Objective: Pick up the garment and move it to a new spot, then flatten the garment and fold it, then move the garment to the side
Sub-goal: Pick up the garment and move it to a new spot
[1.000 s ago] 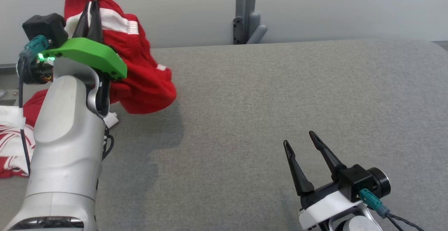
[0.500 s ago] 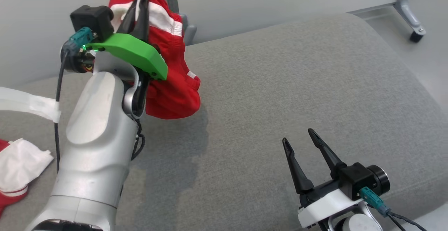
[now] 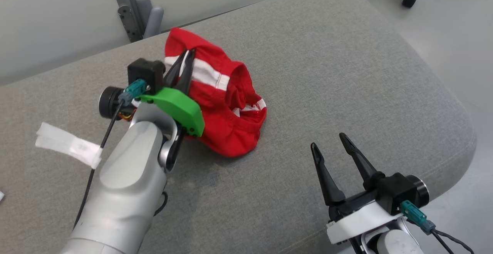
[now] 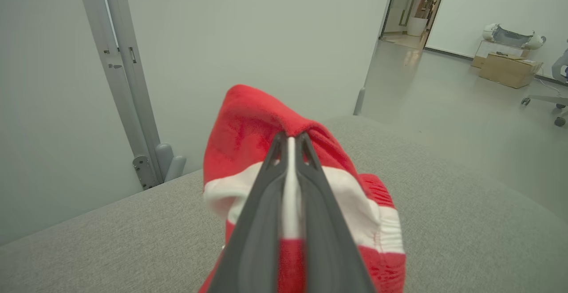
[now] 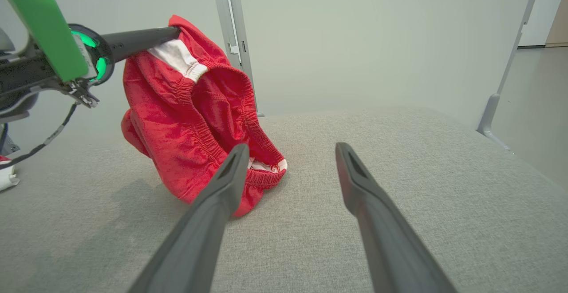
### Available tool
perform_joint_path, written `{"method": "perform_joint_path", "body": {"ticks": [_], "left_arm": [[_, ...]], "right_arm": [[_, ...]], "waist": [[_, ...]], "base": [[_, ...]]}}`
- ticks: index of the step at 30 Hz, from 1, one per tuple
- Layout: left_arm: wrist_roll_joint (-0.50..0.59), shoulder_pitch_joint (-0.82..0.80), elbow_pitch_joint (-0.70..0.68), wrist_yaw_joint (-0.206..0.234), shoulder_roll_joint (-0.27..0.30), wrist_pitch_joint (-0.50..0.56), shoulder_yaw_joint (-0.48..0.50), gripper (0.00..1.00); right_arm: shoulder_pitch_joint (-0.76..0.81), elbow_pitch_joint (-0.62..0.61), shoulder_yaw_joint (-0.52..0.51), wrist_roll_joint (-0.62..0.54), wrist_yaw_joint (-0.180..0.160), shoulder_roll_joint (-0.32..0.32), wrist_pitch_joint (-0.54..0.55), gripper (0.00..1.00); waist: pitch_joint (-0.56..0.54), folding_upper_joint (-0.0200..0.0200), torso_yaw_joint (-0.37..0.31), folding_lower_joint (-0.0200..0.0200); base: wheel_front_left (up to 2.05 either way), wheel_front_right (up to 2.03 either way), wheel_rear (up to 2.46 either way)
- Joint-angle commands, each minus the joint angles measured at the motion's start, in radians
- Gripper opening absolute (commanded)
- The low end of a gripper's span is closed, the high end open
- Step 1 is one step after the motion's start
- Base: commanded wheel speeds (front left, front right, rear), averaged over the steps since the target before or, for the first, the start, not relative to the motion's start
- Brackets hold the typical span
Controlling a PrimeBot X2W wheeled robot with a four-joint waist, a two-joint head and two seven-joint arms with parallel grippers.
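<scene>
The garment (image 3: 223,107) is red with white stripes and an elastic waistband. It hangs bunched from my left gripper (image 3: 188,54), which is shut on a fold at its top. In the left wrist view the closed fingertips (image 4: 284,140) pinch red cloth (image 4: 248,120) with a white band below. In the right wrist view the garment's (image 5: 186,120) lower end rests on the grey padded table (image 5: 399,151). My right gripper (image 3: 327,141) stands open and holds nothing, near the table's front right, apart from the cloth. The right wrist view shows the right gripper (image 5: 291,146) aimed just right of the garment.
A white tape strip (image 3: 67,144) wraps the left arm's cable. A grey metal post (image 3: 131,11) stands behind the table by the wall. The table's rounded right edge (image 3: 458,111) drops to floor, where a caster wheel (image 3: 408,0) stands.
The head camera has swung right. My left gripper has carried the garment toward the table's middle and lowered it, so its bottom now touches the surface. The right gripper has stayed open and swung along with the body.
</scene>
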Motion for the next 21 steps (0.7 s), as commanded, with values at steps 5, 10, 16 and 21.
{"method": "perform_joint_path", "body": {"ticks": [5, 10, 16, 21], "left_arm": [[0.022, 0.072, 0.102, 0.014, 0.058, -0.043, 0.005, 0.22], [0.024, 0.116, 0.136, 0.028, 0.088, -0.056, 0.045, 1.00], [0.035, 0.236, -0.004, 0.050, 0.093, -0.056, 0.173, 1.00], [0.074, 0.373, -0.122, 0.057, 0.061, -0.056, 0.271, 1.00]], "right_arm": [[-0.009, -0.005, -0.001, 0.012, 0.000, -0.001, -0.004, 1.00], [-0.008, 0.005, -0.005, 0.007, 0.000, -0.001, -0.004, 1.00], [0.012, 0.021, -0.013, -0.009, 0.000, -0.002, -0.004, 1.00], [0.035, 0.031, -0.026, -0.017, 0.000, -0.002, -0.004, 1.00]], "waist": [[0.030, -0.0001, -0.013, 0.0001], [0.022, -0.0001, 0.017, 0.0001], [-0.025, -0.0001, 0.083, 0.0001], [-0.076, -0.0001, 0.163, 0.0001]], "base": [[0.00, 0.00, 0.00], [0.00, 0.00, 0.00], [0.00, 0.00, 0.00], [0.00, 0.00, 0.00]]}}
